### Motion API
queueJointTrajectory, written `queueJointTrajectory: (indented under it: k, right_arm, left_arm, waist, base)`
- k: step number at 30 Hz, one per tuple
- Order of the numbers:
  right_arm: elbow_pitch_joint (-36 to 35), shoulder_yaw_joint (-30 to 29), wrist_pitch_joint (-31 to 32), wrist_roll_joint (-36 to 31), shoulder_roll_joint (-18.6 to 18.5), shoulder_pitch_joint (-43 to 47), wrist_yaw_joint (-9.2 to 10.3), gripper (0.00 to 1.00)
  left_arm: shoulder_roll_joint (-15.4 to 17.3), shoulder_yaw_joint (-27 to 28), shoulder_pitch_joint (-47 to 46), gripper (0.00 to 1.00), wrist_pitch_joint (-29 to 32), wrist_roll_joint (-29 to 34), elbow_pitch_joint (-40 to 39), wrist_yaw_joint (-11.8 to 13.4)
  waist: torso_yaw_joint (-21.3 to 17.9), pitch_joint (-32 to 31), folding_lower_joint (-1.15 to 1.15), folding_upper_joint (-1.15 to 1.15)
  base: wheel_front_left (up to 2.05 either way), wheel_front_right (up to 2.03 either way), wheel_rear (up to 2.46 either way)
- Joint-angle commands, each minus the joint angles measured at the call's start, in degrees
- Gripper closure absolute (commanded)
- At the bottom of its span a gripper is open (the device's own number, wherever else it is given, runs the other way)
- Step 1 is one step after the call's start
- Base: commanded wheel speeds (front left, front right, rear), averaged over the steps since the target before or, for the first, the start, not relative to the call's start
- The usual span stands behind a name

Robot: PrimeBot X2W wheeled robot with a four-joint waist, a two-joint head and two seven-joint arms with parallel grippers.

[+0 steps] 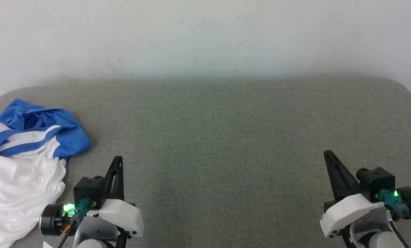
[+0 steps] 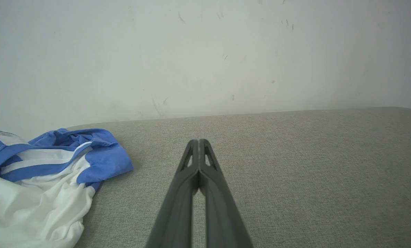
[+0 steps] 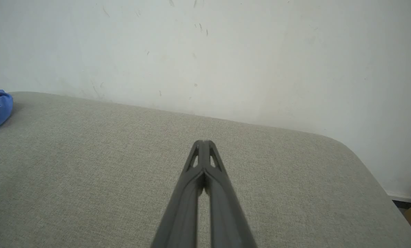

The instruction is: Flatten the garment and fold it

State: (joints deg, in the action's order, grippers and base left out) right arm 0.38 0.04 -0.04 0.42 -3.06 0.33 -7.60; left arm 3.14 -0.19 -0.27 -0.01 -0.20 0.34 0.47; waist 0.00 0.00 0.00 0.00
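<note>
No readable text, label, brand, number or sign appears anywhere

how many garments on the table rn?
1. The garment lies crumpled at the grey surface's left edge, left of the shut left gripper. Part runs out of frame, so more could be hidden there.

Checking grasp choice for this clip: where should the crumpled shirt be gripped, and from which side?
Probably the bunched blue sleeve at the garment's near-centre edge, approached from the table's open middle by the left claw, now shut beside it. That fold stands raised; the white body lies flatter.
</note>
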Motion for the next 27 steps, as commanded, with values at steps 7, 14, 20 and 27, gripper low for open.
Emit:
queueJointTrajectory:
  k: [7,14,20,27]
  right_arm:
    - [0.47,0.03,-0.35,0.56,-0.03,0.07,-0.01,0.00]
    - [1.09,-0.12,-1.19,1.57,-0.02,0.15,0.00,0.00]
    - [1.50,-0.22,-1.78,2.33,-0.01,0.22,0.00,0.00]
    - [2.14,-0.30,-2.62,3.36,0.00,0.37,0.01,0.00]
  left_arm:
    - [0.03,-0.29,0.04,0.00,-0.34,-0.33,0.33,0.15]
    - [0.01,-0.75,0.08,0.00,-1.18,-1.07,0.86,0.50]
    - [0.00,-1.04,0.11,0.00,-1.78,-1.57,1.21,0.73]
    - [-0.02,-1.41,0.17,0.00,-2.62,-2.22,1.73,1.02]
  waist:
    - [0.01,0.01,0.00,0.00]
    - [0.03,0.02,0.00,0.00]
    - [0.12,0.01,0.00,0.00]
    - [0.61,-0.11,0.00,0.00]
  base:
    - [0.00,0.00,0.00]
    - [0.00,0.00,0.00]
    - [0.00,0.00,0.00]
    - [0.00,0.00,0.00]
